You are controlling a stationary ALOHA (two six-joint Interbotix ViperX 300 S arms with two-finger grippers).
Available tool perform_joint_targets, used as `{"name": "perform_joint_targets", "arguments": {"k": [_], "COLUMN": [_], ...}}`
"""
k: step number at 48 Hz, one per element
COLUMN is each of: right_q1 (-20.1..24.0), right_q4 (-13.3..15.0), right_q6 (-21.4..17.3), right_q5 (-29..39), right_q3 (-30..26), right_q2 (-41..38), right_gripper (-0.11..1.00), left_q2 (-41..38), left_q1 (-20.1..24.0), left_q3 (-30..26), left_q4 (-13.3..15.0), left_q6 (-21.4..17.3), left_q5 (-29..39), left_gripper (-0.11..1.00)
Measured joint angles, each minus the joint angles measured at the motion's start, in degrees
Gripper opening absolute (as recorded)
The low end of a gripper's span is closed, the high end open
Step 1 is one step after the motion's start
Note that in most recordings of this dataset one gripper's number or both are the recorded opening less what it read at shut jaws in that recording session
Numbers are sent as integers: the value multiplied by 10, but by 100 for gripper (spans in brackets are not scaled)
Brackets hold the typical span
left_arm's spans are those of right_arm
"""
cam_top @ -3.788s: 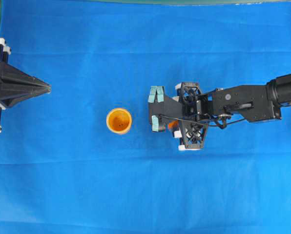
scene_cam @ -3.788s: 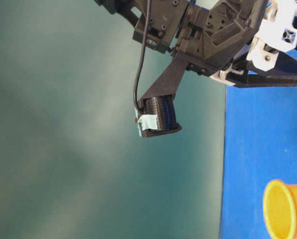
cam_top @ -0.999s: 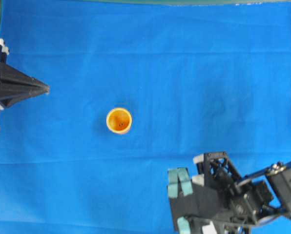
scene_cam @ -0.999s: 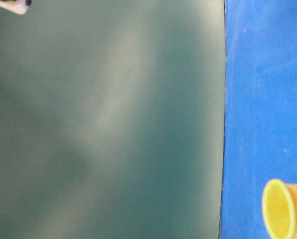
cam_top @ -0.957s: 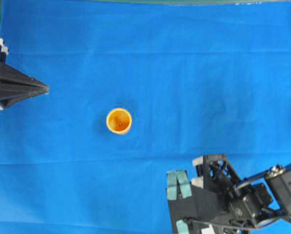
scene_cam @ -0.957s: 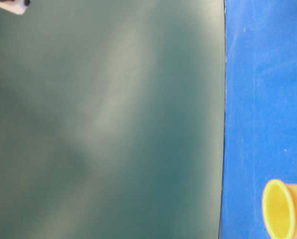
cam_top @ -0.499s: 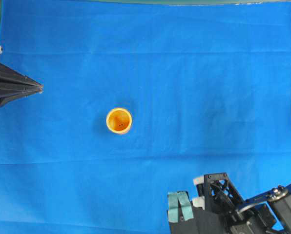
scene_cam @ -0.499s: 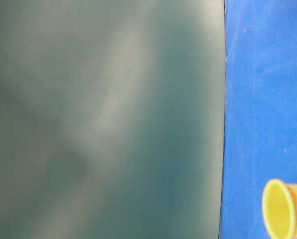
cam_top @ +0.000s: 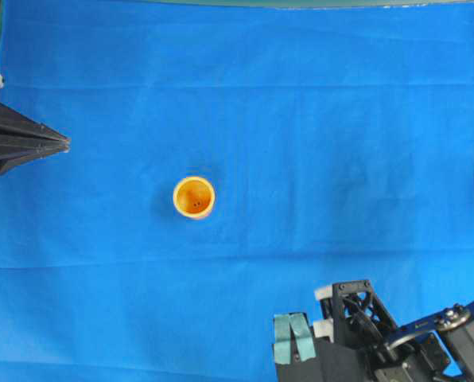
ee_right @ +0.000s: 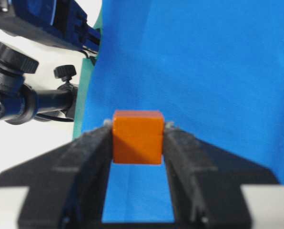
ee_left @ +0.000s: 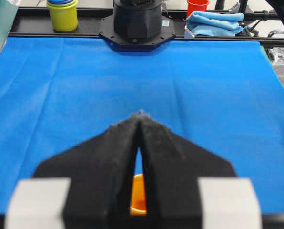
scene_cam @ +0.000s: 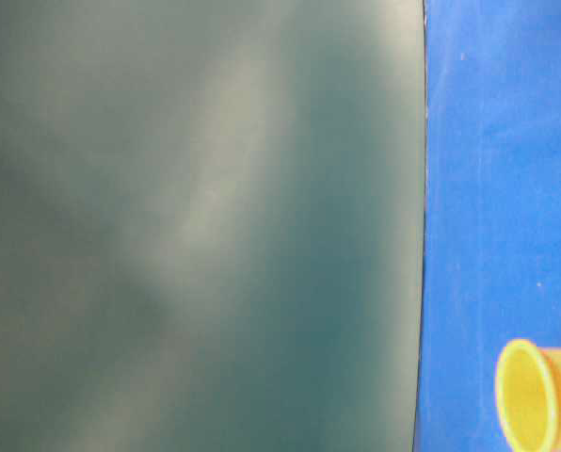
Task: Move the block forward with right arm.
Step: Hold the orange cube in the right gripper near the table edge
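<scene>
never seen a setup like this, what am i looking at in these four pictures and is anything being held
This is a two-armed robot at a table covered with a blue cloth. One picture looks down from above, one looks along the table from low down, and two come from cameras on the arms' wrists. An orange cup stands on the cloth. From above, the left end effector sits pointed and shut at the left edge, holding nothing. The right arm is at the bottom edge. Its wrist picture shows the right end effector shut on a small orange block, lifted above the cloth.
</scene>
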State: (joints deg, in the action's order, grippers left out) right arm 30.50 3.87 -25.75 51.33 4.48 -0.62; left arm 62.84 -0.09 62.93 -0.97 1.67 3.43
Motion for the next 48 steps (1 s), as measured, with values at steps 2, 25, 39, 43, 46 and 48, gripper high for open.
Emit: {"name": "perform_joint_targets", "arguments": {"k": [2, 25, 39, 43, 46, 48], "right_q1": [0, -1, -9, -10, -12, -13], "right_q4": [4, 20, 34, 39, 42, 43], "right_q6": [-1, -6, -6, -6, -6, -5], "right_q5": [3, 20, 20, 20, 20, 20], "right_q3": [0, 0, 0, 0, 0, 0], "right_q2": [0, 0, 0, 0, 0, 0], "right_gripper": [41, 41, 41, 41, 41, 41], "left_q2": [0, 0, 0, 0, -1, 0], "left_q1": [0, 0, -1, 0, 0, 0], "left_q3": [0, 0, 0, 0, 0, 0], "left_q4": [0, 0, 0, 0, 0, 1], "left_q6": [0, 0, 0, 0, 0, 0], "left_q5": [0, -2, -2, -2, -1, -2], "left_gripper": [0, 0, 0, 0, 0, 0]}}
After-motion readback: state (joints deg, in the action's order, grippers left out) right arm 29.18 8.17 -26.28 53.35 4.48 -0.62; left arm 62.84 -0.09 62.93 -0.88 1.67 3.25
